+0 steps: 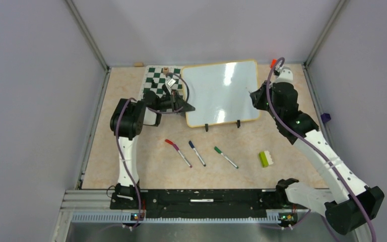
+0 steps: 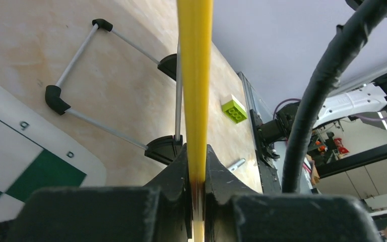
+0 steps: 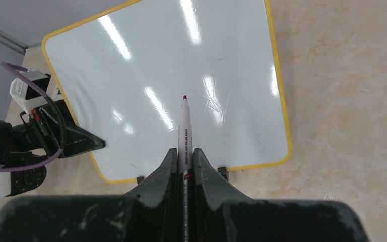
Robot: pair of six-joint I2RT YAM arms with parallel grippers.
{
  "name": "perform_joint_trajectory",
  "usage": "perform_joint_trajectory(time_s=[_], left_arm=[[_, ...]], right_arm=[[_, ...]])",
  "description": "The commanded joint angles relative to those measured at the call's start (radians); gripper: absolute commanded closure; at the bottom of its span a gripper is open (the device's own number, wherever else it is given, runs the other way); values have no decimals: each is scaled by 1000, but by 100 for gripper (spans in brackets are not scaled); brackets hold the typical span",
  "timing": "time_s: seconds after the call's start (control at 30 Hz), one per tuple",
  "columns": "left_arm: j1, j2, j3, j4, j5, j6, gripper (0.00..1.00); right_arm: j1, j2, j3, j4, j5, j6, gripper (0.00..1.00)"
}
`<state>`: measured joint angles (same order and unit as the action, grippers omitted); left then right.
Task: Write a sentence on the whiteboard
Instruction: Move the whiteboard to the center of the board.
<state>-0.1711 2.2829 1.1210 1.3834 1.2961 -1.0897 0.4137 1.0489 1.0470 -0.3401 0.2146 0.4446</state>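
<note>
While left tool (image 2: 196, 154) pinches whiteboard (image 1: 221, 91), right tool (image 3: 185, 151) pinches marker (image 3: 185, 128) over beige table (image 1: 146, 169)

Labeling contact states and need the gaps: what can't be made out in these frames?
Right wrist: whether the red marker tip touches the whiteboard; viewed along its barrel.
Top external: marker hidden by the right arm.
Left wrist: board face edge-on; only its yellow rim shows between the fingers.

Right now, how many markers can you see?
4. The purple marker, blue marker and green marker lie in a row in front of the whiteboard; the red-tipped marker is in the right claw. More may be hidden.
</note>
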Motion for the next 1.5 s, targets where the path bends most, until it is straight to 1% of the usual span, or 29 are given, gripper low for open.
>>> perform_joint_trajectory(time_s=[0.0, 0.23, 0.5, 0.57, 0.63, 0.7, 0.73, 0.8, 0.87, 0.93, 1.03, 1.07, 1.1, 1.13, 1.2, 1.3, 1.33, 1.37, 1.47], left_arm=[[-8, -41, -58, 236, 80, -138, 100], [-10, -117, -172, 236, 96, -94, 100], [-28, -152, -217, 234, 88, -42, 100], [-28, -167, -226, 201, 75, -8, 100], [-27, -190, -242, 137, 61, 58, 100], [-27, -225, -258, -29, 35, 197, 100], [-27, -252, -263, -146, 16, 300, 100], [-29, -313, -257, -454, -30, 523, 100], [-36, -382, -248, -673, -82, 698, 100], [-44, -420, -242, -800, -128, 799, 100], [-53, -440, -234, -888, -174, 862, 99], [-53, -439, -229, -906, -179, 873, 95], [-56, -438, -225, -915, -179, 877, 88], [-56, -436, -219, -924, -178, 879, 80], [-56, -434, -214, -931, -170, 891, 60], [-56, -458, -222, -959, -206, 920, 35], [-56, -469, -223, -978, -219, 938, 29], [-56, -477, -223, -994, -227, 949, 24], [-56, -504, -228, -1021, -239, 969, 18]], right_arm=[[-11, -30, -18, 20, -5, -15, 100], [-12, -44, -31, 19, -5, -16, 100], [-11, -43, -41, 21, -10, -9, 100], [-11, -47, -44, 22, -6, -9, 100], [-12, -49, -47, 21, -1, -9, 100], [-12, -51, -50, 21, 0, -8, 100], [-12, -51, -51, 22, 1, -7, 100], [-13, -51, -52, 21, 2, -5, 100], [-12, -51, -53, 21, 4, -3, 100], [-12, -49, -53, 22, 5, 0, 100], [-13, -43, -54, 31, -2, 2, 100], [-12, -41, -53, 33, -3, 3, 100], [-13, -39, -53, 36, -3, 4, 100], [-12, -38, -53, 39, -5, 6, 100], [-12, -37, -52, 41, -6, 6, 100], [-13, -36, -48, 41, -6, 3, 100], [-12, -39, -47, 41, -6, 2, 100], [-13, -39, -47, 41, -7, -1, 100], [-13, -41, -46, 36, -5, -4, 100]])
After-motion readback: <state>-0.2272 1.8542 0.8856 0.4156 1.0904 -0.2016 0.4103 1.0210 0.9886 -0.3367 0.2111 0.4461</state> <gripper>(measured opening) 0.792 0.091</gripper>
